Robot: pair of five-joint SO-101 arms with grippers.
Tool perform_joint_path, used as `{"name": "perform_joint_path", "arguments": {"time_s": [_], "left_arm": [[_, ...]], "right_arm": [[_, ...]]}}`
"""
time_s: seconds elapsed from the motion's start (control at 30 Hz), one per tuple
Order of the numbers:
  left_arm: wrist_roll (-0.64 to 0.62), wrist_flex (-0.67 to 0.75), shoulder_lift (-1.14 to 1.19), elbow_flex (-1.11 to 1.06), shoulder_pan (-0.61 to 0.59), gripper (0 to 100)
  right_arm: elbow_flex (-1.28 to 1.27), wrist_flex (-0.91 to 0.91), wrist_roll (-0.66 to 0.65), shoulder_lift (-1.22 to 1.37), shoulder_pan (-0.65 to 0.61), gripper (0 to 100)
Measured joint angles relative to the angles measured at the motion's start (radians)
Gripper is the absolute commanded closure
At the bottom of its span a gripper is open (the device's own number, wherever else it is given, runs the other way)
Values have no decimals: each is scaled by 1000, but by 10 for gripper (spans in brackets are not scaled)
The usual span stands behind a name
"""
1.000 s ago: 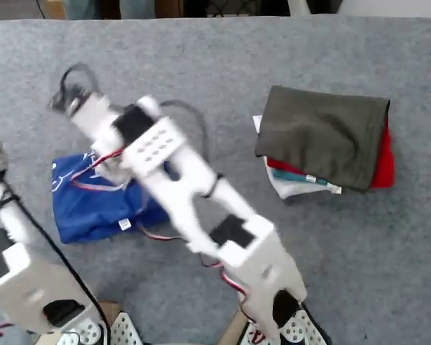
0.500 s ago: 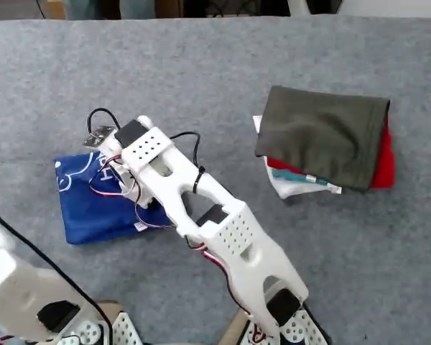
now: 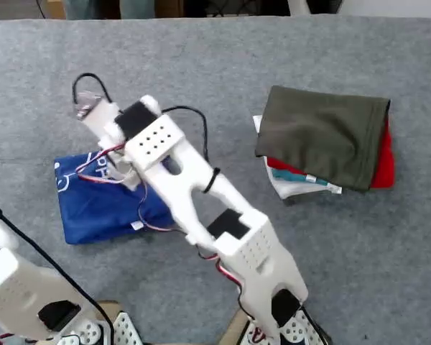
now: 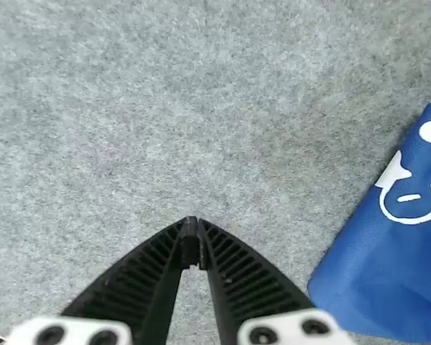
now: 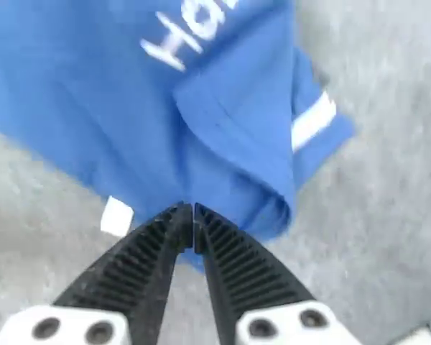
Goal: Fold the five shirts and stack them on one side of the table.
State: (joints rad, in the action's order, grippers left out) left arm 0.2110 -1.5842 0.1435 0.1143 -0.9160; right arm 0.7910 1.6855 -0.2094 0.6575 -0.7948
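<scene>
Where blue shirt [image 3: 93,208] lies, R claw [image 5: 187,210] closed.

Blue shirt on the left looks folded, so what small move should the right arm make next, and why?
Probably open the right gripper and lower it onto the edge of the blue shirt. Its jaws are shut above the folded shirt, gripping nothing, and that shirt lies apart from the stack across the table.
</scene>
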Motion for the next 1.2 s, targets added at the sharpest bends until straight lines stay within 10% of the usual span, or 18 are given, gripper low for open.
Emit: {"name": "perform_joint_path", "arguments": {"time_s": [0.37,0.8,0.97,1.2], "left_arm": [[0,0,0,0,-11,970],[0,0,0,0,-40,970],[0,0,0,0,-40,970],[0,0,0,0,8,970]], "right_arm": [[6,-328,0,224,-29,984],[216,-370,2,244,276,984],[298,-272,2,245,325,984],[413,55,-78,244,72,984]]}}
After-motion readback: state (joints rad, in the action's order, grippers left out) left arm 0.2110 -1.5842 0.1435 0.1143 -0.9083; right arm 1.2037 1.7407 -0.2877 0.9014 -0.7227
